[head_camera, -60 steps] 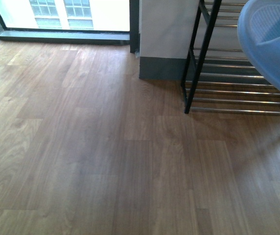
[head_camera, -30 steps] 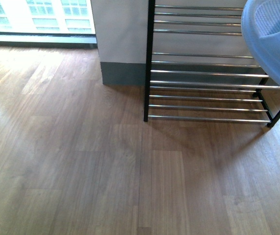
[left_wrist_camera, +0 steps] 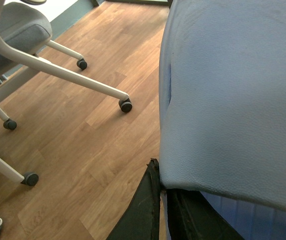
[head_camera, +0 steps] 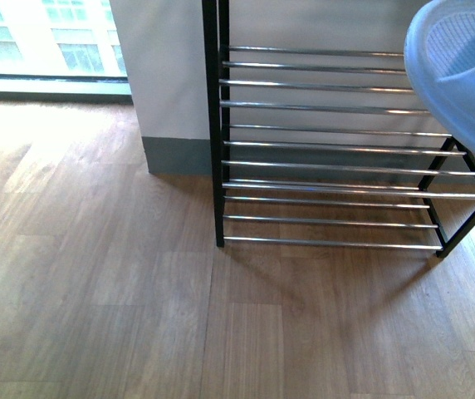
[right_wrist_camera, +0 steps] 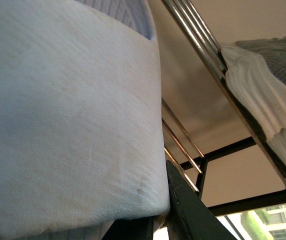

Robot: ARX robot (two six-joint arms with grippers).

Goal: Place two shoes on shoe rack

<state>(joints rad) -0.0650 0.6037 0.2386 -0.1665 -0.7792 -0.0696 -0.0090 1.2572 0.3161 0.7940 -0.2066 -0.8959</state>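
Looks like the carry-to-the-rack step is what's in hand here. In the front view the shoe rack point(head_camera: 213, 133) is seen across the middle and right of the frame, standing on the wood floor point(head_camera: 96, 291). A pale blue slide point(head_camera: 462, 75) is held up in the upper right corner, in front of the rack's right end and above the lower tiers.

In the right wrist view that slide is shown pressed against a dark finger of the right gripper point(right_wrist_camera: 160, 215). It's taken to be clamped on the strap (only one finger can really be made out, mind). Past it the rack's chrome bars are seen from below, with a grey sneaker point(right_wrist_camera: 268, 80) parked on them, white sole down.

The left gripper point(left_wrist_camera: 163, 187) is pinched narrow on the edge of a second slide point(left_wrist_camera: 233, 90), with an office chair point(left_wrist_camera: 13, 30) on castors beside it. That arm isn't caught in the front view at all.

Next move, probably: the right-hand slide needs to be carried forward over a free tier and levelled so the sole is laid across at least two bars. It should then be lowered till it's resting, and only then let go. Room next to the sneaker should be checked first if that tier is used.
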